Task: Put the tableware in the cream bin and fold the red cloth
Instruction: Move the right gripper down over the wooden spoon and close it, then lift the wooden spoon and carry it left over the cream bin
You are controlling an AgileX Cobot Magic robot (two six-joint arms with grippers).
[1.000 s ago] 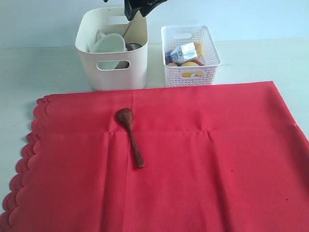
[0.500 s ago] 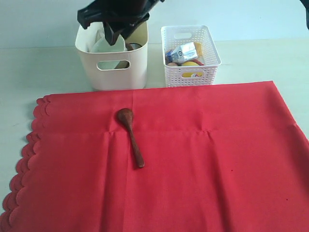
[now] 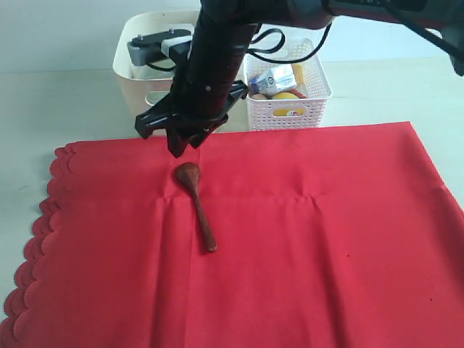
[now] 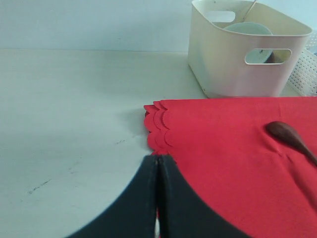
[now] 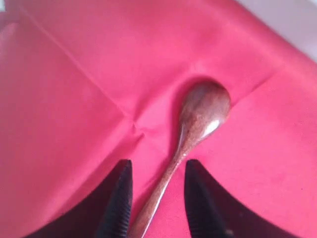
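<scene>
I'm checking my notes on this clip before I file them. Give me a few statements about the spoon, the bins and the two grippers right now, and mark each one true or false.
1. The wooden spoon lies on the red cloth. True.
2. The right gripper is clamped on the spoon. False: its jaws stand open on either side of the handle.
3. The left gripper is shut and holds nothing. True.
4. The cream bin is empty. False: a pale bowl sits inside it.
5. In the exterior view, the white lattice basket stands left of the cream bin. False: it stands to the bin's right.
</scene>
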